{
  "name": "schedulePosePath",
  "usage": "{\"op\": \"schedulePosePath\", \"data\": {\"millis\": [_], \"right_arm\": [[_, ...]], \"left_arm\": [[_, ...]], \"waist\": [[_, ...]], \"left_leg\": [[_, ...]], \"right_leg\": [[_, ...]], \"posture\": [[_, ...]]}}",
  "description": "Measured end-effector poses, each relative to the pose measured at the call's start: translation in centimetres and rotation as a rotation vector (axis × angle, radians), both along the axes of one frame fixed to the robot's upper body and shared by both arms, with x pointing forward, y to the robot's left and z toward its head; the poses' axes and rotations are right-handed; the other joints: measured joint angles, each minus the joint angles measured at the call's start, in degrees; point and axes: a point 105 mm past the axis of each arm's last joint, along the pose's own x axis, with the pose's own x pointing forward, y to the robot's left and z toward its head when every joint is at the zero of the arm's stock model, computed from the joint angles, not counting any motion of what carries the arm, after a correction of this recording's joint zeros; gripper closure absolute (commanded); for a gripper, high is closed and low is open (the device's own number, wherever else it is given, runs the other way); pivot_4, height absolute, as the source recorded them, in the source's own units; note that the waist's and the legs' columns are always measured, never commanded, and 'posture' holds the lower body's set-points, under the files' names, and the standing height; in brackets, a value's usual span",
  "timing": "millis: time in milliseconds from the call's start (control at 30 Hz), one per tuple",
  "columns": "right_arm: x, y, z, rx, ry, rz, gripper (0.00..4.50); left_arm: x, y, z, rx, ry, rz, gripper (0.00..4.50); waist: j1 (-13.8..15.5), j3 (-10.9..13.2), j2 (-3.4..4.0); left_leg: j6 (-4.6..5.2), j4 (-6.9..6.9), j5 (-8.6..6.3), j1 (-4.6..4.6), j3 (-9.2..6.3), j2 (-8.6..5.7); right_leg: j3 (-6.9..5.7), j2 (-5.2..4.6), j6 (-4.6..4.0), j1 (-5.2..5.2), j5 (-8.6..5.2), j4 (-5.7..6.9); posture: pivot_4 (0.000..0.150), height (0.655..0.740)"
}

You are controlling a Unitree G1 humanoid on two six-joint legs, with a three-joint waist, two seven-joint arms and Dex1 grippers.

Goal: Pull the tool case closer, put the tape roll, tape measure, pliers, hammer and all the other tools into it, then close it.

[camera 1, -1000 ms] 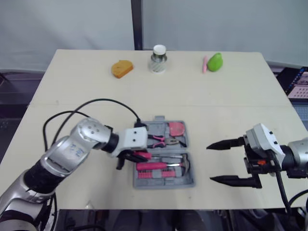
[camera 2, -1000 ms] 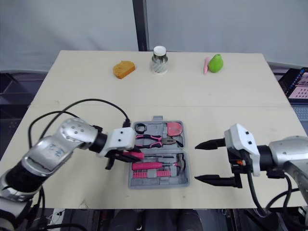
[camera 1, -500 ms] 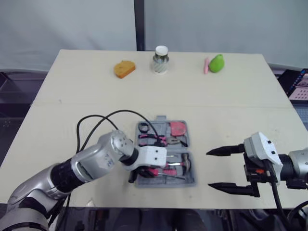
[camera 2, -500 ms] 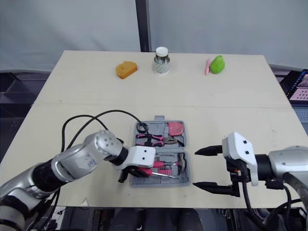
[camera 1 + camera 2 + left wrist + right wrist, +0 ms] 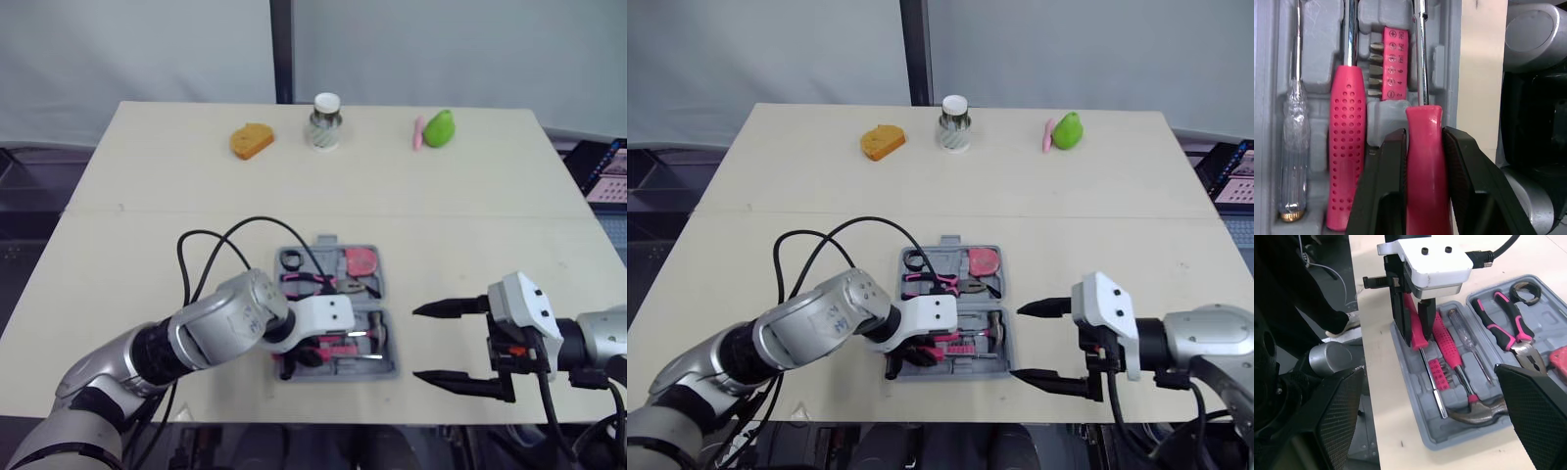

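Observation:
The grey tool case [image 5: 389, 338] lies open near the table's front edge. My left gripper [image 5: 294, 357] hangs over its near left corner, shut on a pink-handled screwdriver [image 5: 1422, 161] whose steel shaft [image 5: 1430, 377] runs along the case's front row beside the pink bit holder [image 5: 1393, 63]. Beside it lie a perforated pink-handled tool [image 5: 1344, 147] and a clear screwdriver [image 5: 1293, 142]. The hammer [image 5: 1484, 406], pliers [image 5: 313, 286], black tape roll [image 5: 290, 259] and pink tape measure [image 5: 361, 260] are in the case. My right gripper [image 5: 416, 343] stands open just right of the case, holding nothing.
An orange object [image 5: 249, 140], a white-lidded jar [image 5: 324, 120] and a green object [image 5: 438, 127] with a pink piece [image 5: 416, 130] stand along the far edge. A black cable [image 5: 225, 240] loops from my left arm over the table left of the case.
My left gripper has carried the screwdriver from the case's left side to over its near left corner. The right gripper has drifted slightly nearer and towards the case.

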Motion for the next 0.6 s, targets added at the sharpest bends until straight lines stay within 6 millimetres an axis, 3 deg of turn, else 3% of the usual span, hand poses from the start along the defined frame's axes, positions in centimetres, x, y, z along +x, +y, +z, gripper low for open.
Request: {"op": "schedulePosePath", "data": {"millis": [600], "right_arm": [[-0.2, 0.1, -0.3, 0.002, 0.006, -0.012, 0.00]], "left_arm": [[-0.6, -1.4, -0.7, -0.008, 0.014, -0.004, 3.89]], "waist": [[-0.01, 0.00, 0.00]], "left_leg": [[0.00, 0.01, 0.00, 0.00, 0.00, -0.01]], "right_leg": [[0.01, 0.00, 0.00, 0.00, 0.00, 0.02]], "posture": [[0.150, 0.7400]]}}
